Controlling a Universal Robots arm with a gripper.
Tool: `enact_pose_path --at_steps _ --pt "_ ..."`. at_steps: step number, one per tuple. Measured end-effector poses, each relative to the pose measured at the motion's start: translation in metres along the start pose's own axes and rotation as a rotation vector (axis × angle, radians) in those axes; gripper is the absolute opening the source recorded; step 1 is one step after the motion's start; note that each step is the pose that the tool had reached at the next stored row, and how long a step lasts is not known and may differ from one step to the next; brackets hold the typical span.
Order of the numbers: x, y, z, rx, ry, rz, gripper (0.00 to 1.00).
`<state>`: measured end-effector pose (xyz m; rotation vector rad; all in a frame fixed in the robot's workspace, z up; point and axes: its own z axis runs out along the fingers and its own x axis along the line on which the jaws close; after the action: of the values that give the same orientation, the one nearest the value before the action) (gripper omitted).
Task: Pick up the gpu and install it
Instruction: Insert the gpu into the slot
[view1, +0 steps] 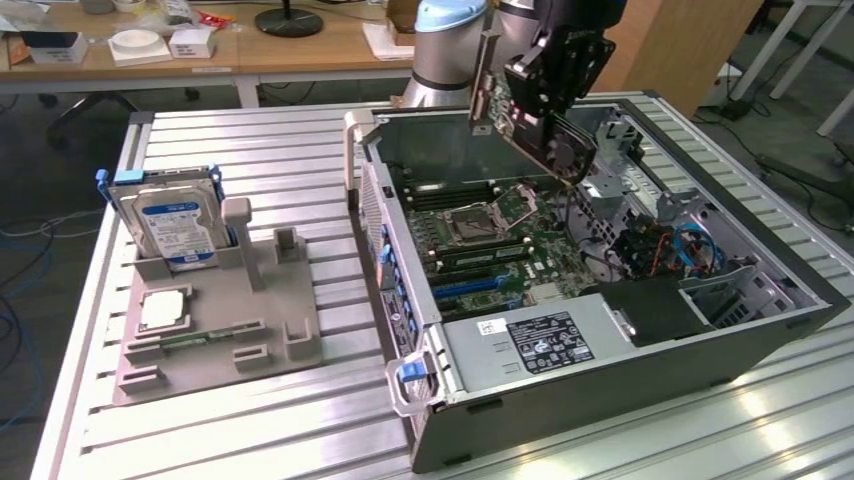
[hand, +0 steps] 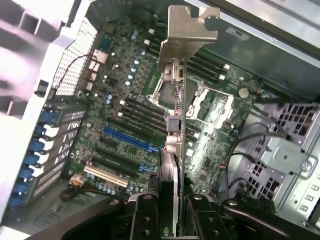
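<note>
The gpu (view1: 527, 125), a green card with a silver bracket (view1: 481, 90) at one end, hangs tilted above the open computer case (view1: 747, 330). My gripper (view1: 545, 85) is shut on it from above. In the wrist view the gpu (hand: 172, 150) appears edge-on between my two black fingers (hand: 145, 215), its bracket (hand: 187, 30) pointing away from the gripper (hand: 172, 217). It is in the air over the motherboard (hand: 125, 100), above the processor socket (hand: 210, 107). The blue slot (hand: 127, 139) lies to one side of the card, and the card touches nothing in the case.
A grey fixture (view1: 220, 310) on the slatted table holds an upright hard drive (view1: 174, 225), a processor chip (view1: 160, 310) and a memory stick (view1: 200, 338). Inside the case are a power supply (view1: 534, 340), cables (view1: 667, 250) and drive cages. A desk (view1: 160, 50) stands behind.
</note>
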<state>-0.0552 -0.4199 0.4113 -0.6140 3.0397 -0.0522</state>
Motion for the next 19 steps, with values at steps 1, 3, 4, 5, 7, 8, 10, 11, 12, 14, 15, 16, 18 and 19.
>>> enact_pose_path --at_steps 1,3,4,5,7,8,10,11,12,14,15,16,18,19 --pt "0.0 0.0 0.0001 -0.0005 -0.0007 -0.015 0.27" --pt "0.0 0.0 0.0001 -0.0015 -0.002 -0.047 0.27" --pt "0.0 0.0 0.0001 -0.002 -0.0026 -0.062 0.27" --pt "0.0 0.0 0.0002 -0.0025 -0.0032 -0.077 0.27" --pt "0.0 0.0 0.0002 -0.0035 -0.0045 -0.107 0.27" --pt "0.0 0.0 0.0002 -0.004 -0.0051 -0.123 0.27" --pt "0.0 0.0 0.0003 -0.005 -0.0064 -0.153 0.27" --pt "0.0 0.0 0.0002 -0.0055 -0.0069 -0.168 0.27" --pt "0.0 0.0 0.0003 -0.0059 -0.0075 -0.183 0.27" --pt "0.0 0.0 0.0003 -0.0069 -0.0087 -0.212 0.27" --pt "0.0 0.0 0.0004 -0.0075 -0.0094 -0.228 0.27" --pt "0.0 0.0 0.0005 -0.008 -0.0101 -0.246 0.27" --pt "0.0 0.0 0.0006 -0.009 -0.0113 -0.277 0.27" --pt "0.0 0.0 0.0006 -0.0094 -0.0119 -0.291 0.27"
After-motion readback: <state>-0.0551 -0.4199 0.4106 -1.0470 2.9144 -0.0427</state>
